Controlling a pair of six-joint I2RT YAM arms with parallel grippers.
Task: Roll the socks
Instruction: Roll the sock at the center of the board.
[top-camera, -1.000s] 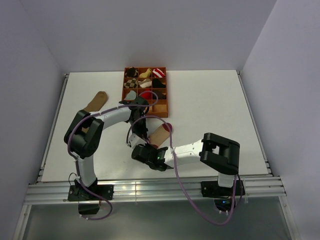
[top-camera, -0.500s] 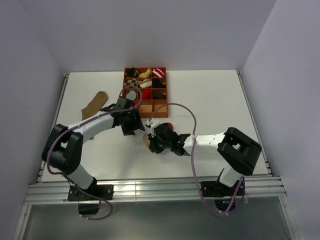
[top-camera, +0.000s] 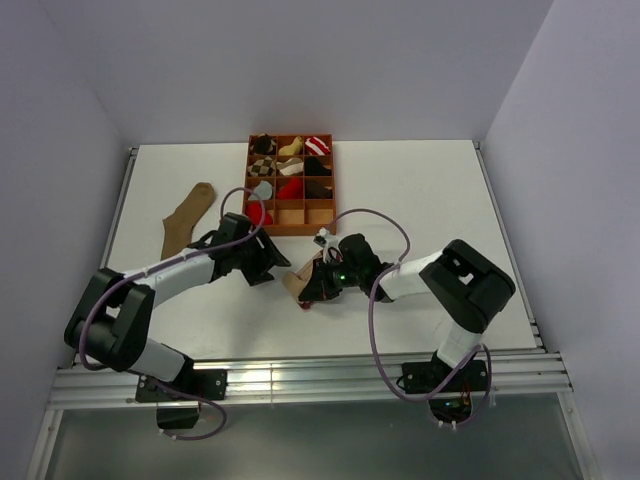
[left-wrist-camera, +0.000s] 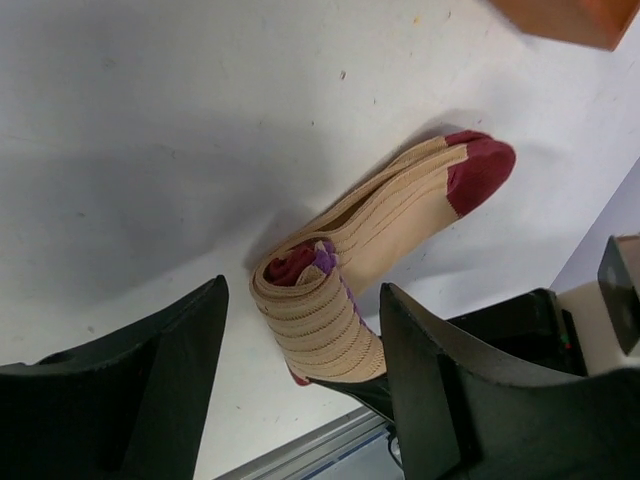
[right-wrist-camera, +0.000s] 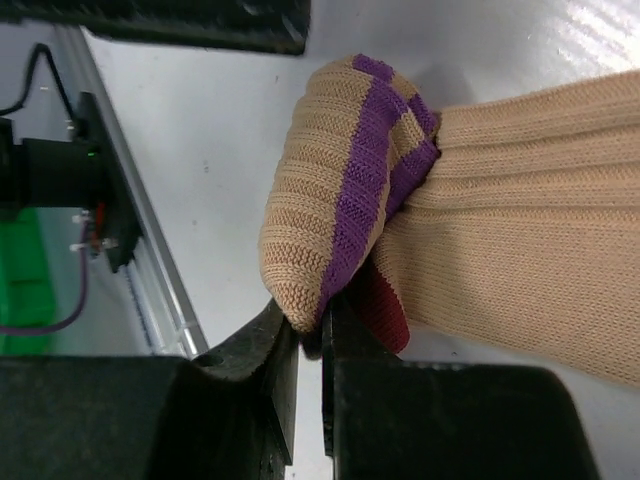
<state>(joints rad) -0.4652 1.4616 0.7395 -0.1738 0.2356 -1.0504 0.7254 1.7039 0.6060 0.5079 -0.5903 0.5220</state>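
The beige sock (left-wrist-camera: 400, 215) with a maroon toe lies on the table, its cuff end wound into a roll (left-wrist-camera: 318, 312). My right gripper (right-wrist-camera: 310, 335) is shut on the lower edge of that roll (right-wrist-camera: 330, 180), which shows purple stripes. My left gripper (left-wrist-camera: 300, 395) stands open just left of the roll, one finger on each side, touching nothing. From above, the left gripper (top-camera: 270, 262) and right gripper (top-camera: 312, 285) flank the sock (top-camera: 298, 280). The plain brown sock (top-camera: 188, 217) lies flat at the far left.
An orange compartment tray (top-camera: 300, 229) stands behind the grippers with several small bundles in it, one red and white (top-camera: 318, 145). A red piece (top-camera: 257, 212) and a light blue piece (top-camera: 262, 189) lie in its left compartments. The metal rail (top-camera: 300, 375) runs along the near edge.
My left gripper has let go of the sock, opened and risen a little. The right gripper has turned in place with the cuff, and the sock is now partly rolled.
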